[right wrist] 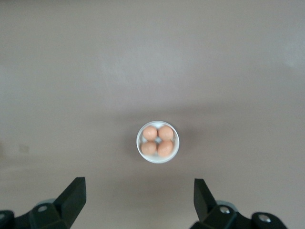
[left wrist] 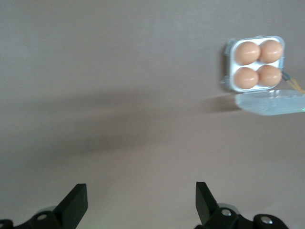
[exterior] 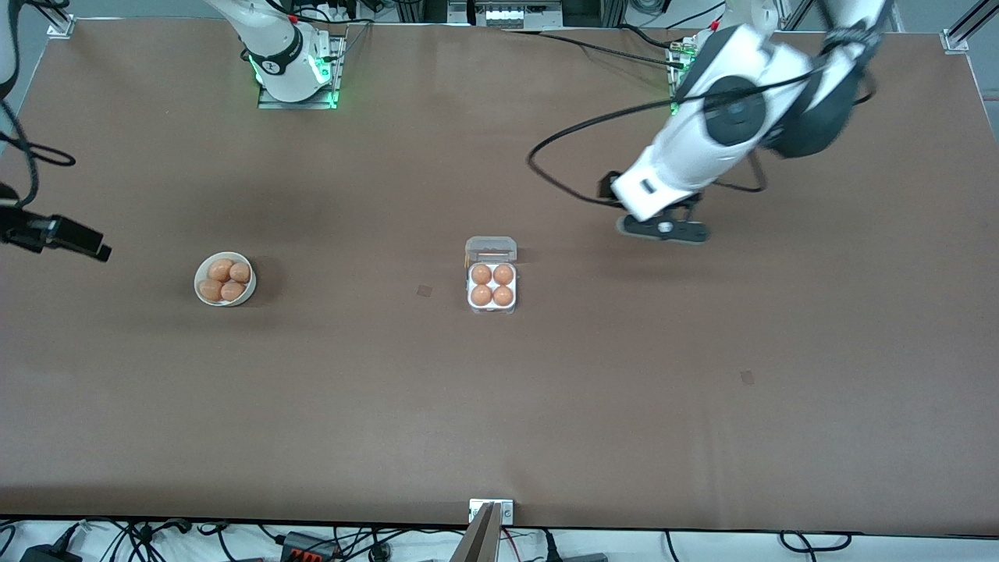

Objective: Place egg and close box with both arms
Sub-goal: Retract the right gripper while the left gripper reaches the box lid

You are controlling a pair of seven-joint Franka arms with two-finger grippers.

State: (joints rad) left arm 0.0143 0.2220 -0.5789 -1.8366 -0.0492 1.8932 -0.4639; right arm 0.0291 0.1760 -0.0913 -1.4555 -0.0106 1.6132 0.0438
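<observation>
Front view: brown table, box near the centre, lid swung up and open at the box's 12 o'clock edge, four brown eggs filling all four cells. White bowl at the box's 9 o'clock, well apart, toward the right arm's end of the table, holding four more eggs. Left arm reaching down from its base at 1 o'clock of the box, left gripper up over bare table at about 2 o'clock of the box, apart from it, holding nothing. Right gripper at the view's 9 o'clock edge, dark and only partly shown, over the table at 9 o'clock of the bowl. Right arm's base at 11 o'clock of the view.

Left wrist view: box at 2 o'clock, four eggs in it, clear lid lying open beside the base. Two black fingertips at 6 o'clock, jaws spread wide, empty, bare table between them.

Right wrist view: bowl just past centre toward 6 o'clock, four eggs inside. Black fingertips set wide apart at 6 o'clock, jaws spread, nothing gripped, high over the bowl.
</observation>
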